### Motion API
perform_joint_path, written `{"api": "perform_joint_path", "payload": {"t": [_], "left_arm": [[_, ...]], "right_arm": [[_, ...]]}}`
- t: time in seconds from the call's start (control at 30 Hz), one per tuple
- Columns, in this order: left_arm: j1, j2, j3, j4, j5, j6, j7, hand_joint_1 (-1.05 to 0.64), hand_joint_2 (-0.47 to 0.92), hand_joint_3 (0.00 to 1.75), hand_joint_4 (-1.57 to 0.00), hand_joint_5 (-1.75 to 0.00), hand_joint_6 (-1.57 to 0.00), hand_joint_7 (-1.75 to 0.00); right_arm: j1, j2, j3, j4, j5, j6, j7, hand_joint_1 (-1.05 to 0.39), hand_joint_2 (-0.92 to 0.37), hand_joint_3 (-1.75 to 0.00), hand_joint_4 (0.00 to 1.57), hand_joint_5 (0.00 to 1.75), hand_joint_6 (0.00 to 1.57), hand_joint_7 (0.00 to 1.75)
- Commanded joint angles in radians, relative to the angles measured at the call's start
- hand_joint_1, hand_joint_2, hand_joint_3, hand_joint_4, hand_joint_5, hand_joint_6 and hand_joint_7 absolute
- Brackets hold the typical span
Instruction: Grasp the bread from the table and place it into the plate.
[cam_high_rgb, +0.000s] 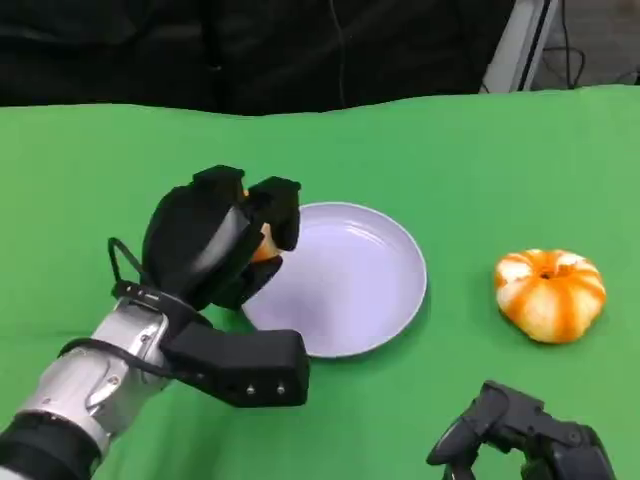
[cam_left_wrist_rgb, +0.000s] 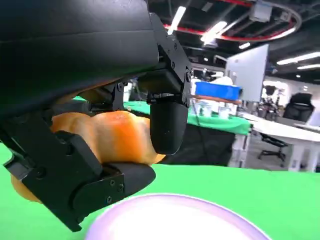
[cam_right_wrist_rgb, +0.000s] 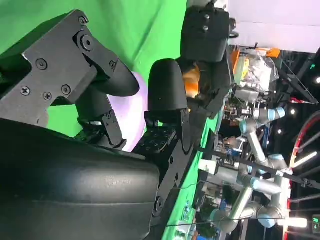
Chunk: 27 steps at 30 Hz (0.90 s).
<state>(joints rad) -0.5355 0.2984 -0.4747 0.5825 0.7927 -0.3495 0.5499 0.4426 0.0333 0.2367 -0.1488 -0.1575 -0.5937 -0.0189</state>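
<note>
the left hand (cam_high_rgb: 215, 245) grips the orange-glazed soft bread roll (cam_left_wrist_rgb: 107, 136) around its sides above the round lilac plate (cam_high_rgb: 385, 300); it looks light and squashable, so gentle pressure suits.

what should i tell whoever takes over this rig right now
Left hand: grips the bread, raised at the near-left rim of the plate, fingers wrapped around it.
Right hand: low at the near right of the table, holding nothing, fingers curled in.
A second, striped orange bun lies on the green cloth to the right of the plate, untouched.
Done: bread grasped and lifted.
Left: carry it over the plate's middle, lower, release.
</note>
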Motion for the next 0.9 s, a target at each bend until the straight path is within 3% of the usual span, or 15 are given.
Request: {"api": "perform_joint_path", "payload": {"t": [0.03,0.07,0.2,0.4,0.43,0.47,0.5,0.57,0.7,0.73,0.77,0.83,0.9], "left_arm": [[-0.020,0.010,0.015,-0.009,0.000,-0.003,-0.013,-0.17,0.31,1.32,-0.95,-1.75,-0.73,-1.75],[-0.020,0.009,0.016,-0.009,0.000,-0.003,-0.013,-0.17,0.31,1.32,-0.95,-1.75,-0.73,-1.75],[-0.071,-0.134,-0.044,0.077,-0.031,0.007,-0.124,-0.17,0.28,1.29,-0.95,-1.75,-0.73,-1.74],[-0.084,-0.175,-0.036,0.106,-0.046,0.049,-0.214,-0.15,0.32,1.22,-0.93,-1.75,-0.75,-1.67],[-0.084,-0.179,-0.032,0.098,-0.057,0.071,-0.257,-0.22,0.51,0.82,-0.80,-1.52,-0.74,-1.09],[-0.084,-0.181,-0.028,0.091,-0.064,0.088,-0.289,-0.25,0.65,0.56,-0.76,-1.43,-0.82,-0.75],[-0.083,-0.182,-0.027,0.083,-0.069,0.100,-0.309,-0.26,0.74,0.38,-0.74,-1.38,-0.88,-0.52],[-0.080,-0.181,-0.026,0.072,-0.072,0.110,-0.322,-0.27,0.82,0.21,-0.73,-1.35,-0.95,-0.31],[-0.083,-0.168,-0.041,0.058,-0.055,0.150,-0.381,-0.27,0.85,0.16,-0.72,-1.34,-0.97,-0.25],[-0.088,-0.159,-0.054,0.051,-0.039,0.185,-0.429,-0.46,0.89,0.19,-0.37,-0.91,-0.63,-0.13],[-0.090,-0.153,-0.063,0.042,-0.027,0.211,-0.465,-0.63,0.91,0.24,-0.15,-0.46,-0.35,-0.07],[-0.089,-0.147,-0.076,0.023,-0.005,0.254,-0.504,-0.81,0.92,0.32,-0.03,-0.13,-0.13,-0.02],[-0.084,-0.144,-0.081,0.007,0.000,0.273,-0.522,-0.87,0.92,0.35,-0.01,-0.03,-0.06,-0.01]], "right_arm": [[0.004,-0.005,-0.004,-0.009,0.003,-0.002,-0.005,-0.02,-0.34,-1.41,0.79,1.63,0.83,1.33],[0.004,-0.005,-0.004,-0.009,0.003,-0.002,-0.005,-0.02,-0.34,-1.41,0.79,1.63,0.83,1.33],[0.010,-0.002,0.003,-0.018,0.005,0.006,-0.003,-0.03,-0.35,-1.39,0.79,1.63,0.83,1.33],[0.005,-0.002,0.003,-0.013,-0.003,-0.001,-0.011,-0.02,-0.37,-1.36,0.79,1.63,0.83,1.33],[0.005,-0.001,0.004,-0.012,-0.005,-0.001,-0.013,-0.02,-0.37,-1.36,0.79,1.63,0.83,1.33],[0.005,0.000,0.004,-0.012,-0.006,-0.001,-0.014,-0.02,-0.37,-1.36,0.79,1.63,0.83,1.33],[0.004,0.000,0.005,-0.012,-0.007,-0.001,-0.015,-0.01,-0.37,-1.37,0.79,1.63,0.83,1.33],[0.004,0.000,0.005,-0.012,-0.007,-0.001,-0.016,-0.01,-0.37,-1.37,0.79,1.63,0.83,1.33],[0.004,-0.002,0.006,-0.011,-0.008,-0.003,-0.017,-0.01,-0.37,-1.37,0.79,1.63,0.83,1.32],[0.004,-0.002,0.006,-0.012,-0.009,-0.003,-0.017,-0.01,-0.37,-1.37,0.79,1.63,0.83,1.32],[0.004,-0.003,0.006,-0.013,-0.009,-0.003,-0.017,-0.01,-0.37,-1.37,0.79,1.63,0.83,1.33],[0.005,-0.003,0.007,-0.014,-0.007,-0.001,-0.017,0.00,-0.37,-1.37,0.79,1.63,0.83,1.33],[0.005,-0.003,0.007,-0.015,-0.004,0.001,-0.015,0.00,-0.37,-1.38,0.79,1.63,0.83,1.33]]}}
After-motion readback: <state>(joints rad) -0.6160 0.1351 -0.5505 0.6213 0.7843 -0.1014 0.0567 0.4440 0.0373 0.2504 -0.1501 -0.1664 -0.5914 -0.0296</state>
